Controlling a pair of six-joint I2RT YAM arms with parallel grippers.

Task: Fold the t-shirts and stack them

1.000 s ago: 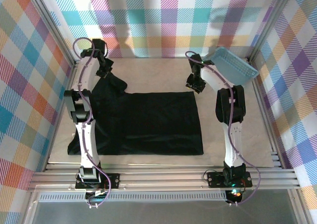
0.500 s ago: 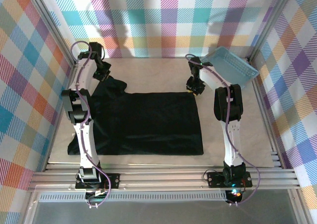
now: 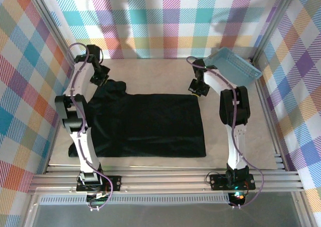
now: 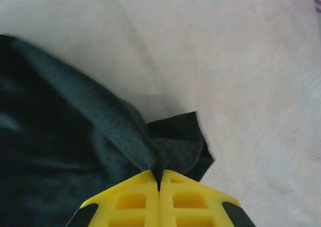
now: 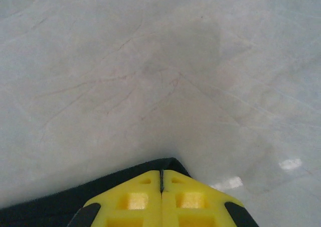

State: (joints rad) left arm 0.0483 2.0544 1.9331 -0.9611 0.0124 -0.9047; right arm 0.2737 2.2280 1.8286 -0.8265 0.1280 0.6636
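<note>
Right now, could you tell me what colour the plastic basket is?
The basket is light blue, clearest in the top external view.

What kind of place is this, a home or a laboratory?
Probably a robot test cell: the left arm and right arm are bolted to a metal rail, checked cloth walls close it in, and a black t-shirt lies on the table.

Matt black cloth t-shirt (image 3: 150,124) on smooth pale table (image 3: 150,74) (basket (image 3: 235,67): blue plastic).
</note>
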